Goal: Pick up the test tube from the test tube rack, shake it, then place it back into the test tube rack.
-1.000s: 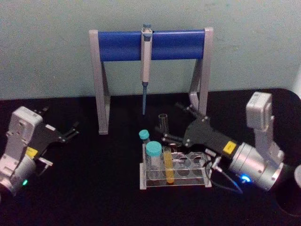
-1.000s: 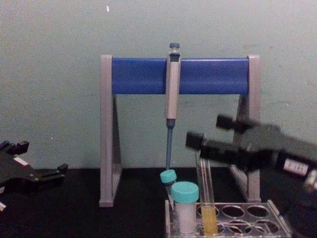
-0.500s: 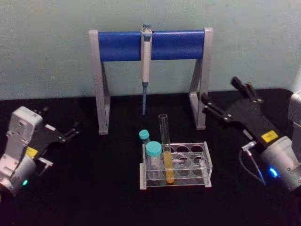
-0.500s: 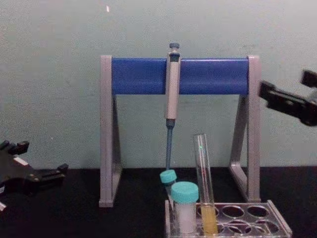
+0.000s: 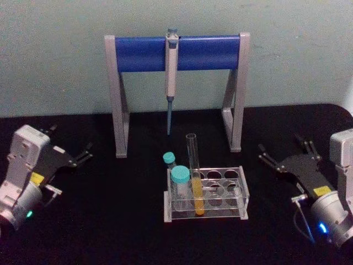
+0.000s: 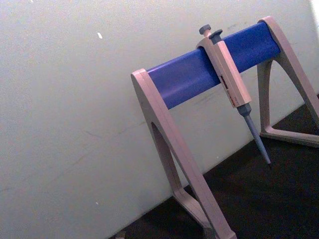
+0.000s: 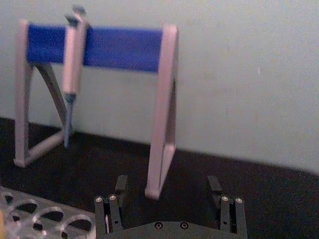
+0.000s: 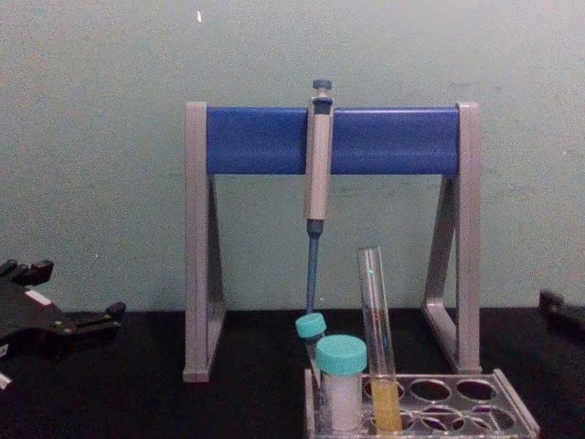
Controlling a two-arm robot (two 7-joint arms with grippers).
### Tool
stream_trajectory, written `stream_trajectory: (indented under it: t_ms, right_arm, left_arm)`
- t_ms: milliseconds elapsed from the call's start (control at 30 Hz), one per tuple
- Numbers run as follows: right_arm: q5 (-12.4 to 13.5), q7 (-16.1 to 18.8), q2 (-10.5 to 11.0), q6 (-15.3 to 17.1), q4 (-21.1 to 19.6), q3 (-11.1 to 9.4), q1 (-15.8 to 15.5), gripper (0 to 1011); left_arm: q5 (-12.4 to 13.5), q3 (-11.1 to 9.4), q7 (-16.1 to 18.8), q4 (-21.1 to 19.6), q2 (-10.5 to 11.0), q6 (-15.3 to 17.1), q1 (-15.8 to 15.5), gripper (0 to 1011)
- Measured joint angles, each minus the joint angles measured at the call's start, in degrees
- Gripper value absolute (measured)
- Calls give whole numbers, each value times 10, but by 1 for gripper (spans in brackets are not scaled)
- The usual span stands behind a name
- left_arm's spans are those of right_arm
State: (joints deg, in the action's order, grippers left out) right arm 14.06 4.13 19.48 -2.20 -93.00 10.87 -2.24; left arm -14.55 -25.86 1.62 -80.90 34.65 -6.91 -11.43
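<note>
The test tube (image 5: 194,171), clear with yellow-orange liquid at its foot, stands upright in a front hole of the test tube rack (image 5: 243,191). The chest view shows the test tube (image 8: 376,338) leaning slightly in the rack (image 8: 517,418). My right gripper (image 5: 281,148) hovers open to the right of the rack, well apart from the tube, with nothing between its fingers (image 7: 111,209). A corner of the rack (image 7: 47,221) shows in the right wrist view. My left gripper (image 5: 74,146) rests open at the far left, also empty.
A tall grey stand with a blue crossbar (image 5: 176,52) stands behind the rack, a grey-blue pipette (image 5: 170,77) hanging from it. Two teal-capped white vials (image 5: 180,185) sit in the rack's left holes. The black table has open room on both sides of the rack.
My right gripper moved away from the tube's upper part and drew back to the right and lower. The tube stays standing in the rack. The left arm has not moved.
</note>
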Motion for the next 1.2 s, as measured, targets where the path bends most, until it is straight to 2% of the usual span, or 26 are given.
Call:
stream_trajectory:
  t_ms: [433,767,1200]
  right_arm:
    - [10,24,-24,29,61,-10,2,1000]
    - [6,41,-34,35,72,-17,6,1000]
    - [6,40,-32,34,71,-16,6,1000]
  left_arm:
    - [0,0,0,0,0,0,0,1001]
    - [0,0,0,0,0,0,0,1001]
    - [0,0,0,0,0,0,0,1001]
